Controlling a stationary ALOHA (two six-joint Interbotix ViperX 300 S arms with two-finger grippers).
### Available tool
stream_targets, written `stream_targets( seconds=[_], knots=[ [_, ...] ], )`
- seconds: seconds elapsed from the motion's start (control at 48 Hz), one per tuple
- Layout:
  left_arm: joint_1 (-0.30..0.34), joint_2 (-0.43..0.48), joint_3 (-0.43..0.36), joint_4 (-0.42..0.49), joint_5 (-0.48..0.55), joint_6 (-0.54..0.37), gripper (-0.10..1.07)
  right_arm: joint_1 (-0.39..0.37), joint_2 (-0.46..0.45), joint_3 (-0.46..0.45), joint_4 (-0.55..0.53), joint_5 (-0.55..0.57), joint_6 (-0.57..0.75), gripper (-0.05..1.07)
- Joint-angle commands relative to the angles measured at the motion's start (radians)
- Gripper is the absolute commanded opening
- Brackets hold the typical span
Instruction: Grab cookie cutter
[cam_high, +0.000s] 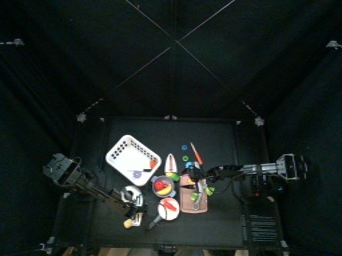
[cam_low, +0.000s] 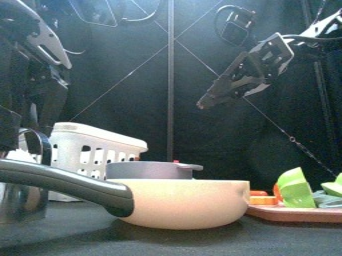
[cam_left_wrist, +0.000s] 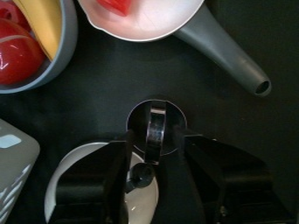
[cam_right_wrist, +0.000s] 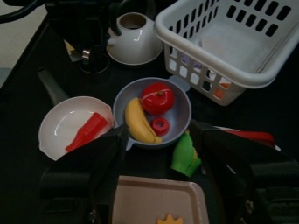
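Observation:
A small yellow star-edged shape (cam_right_wrist: 173, 219), probably the cookie cutter, lies on a tan tray (cam_right_wrist: 135, 203) and is cut off by the edge of the right wrist view. My right gripper (cam_right_wrist: 158, 153) hangs open above the tray's far end, also seen from above (cam_high: 201, 178) and from the front (cam_low: 221, 95). It holds nothing. My left gripper (cam_left_wrist: 156, 149) is open, with its jaws on either side of the shiny handle (cam_left_wrist: 156, 129) of a metal cup (cam_left_wrist: 87, 175) at the table's front left (cam_high: 134, 200).
A white basket (cam_high: 130, 158) stands at the back left. A grey bowl (cam_right_wrist: 176, 122) holds an apple and a banana. A white pan (cam_right_wrist: 65, 122) with a grey handle (cam_low: 67, 185) holds a red pepper. A green piece (cam_right_wrist: 187, 153) lies by the tray.

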Motion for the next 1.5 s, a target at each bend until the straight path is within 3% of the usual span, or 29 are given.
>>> stream_targets(
  seconds=[0.0, 0.167, 0.562, 1.479],
  knots=[
    [0.005, -0.009, -0.012, 0.002, -0.006, 0.005, 0.69, -0.005, -0.023, -0.008, 0.003, -0.003, 0.002, 0.91],
    [0.005, -0.009, -0.023, 0.002, -0.011, 0.017, 0.63, -0.005, -0.023, -0.006, 0.002, -0.003, 0.002, 0.91],
    [0.023, -0.043, -0.089, 0.000, -0.011, 0.017, 0.63, -0.002, -0.025, -0.009, 0.006, -0.003, 0.006, 0.91],
    [0.114, -0.146, -0.086, 0.003, 0.043, 0.017, 0.61, 0.000, -0.025, 0.002, 0.006, -0.003, 0.003, 0.91]
  ],
)
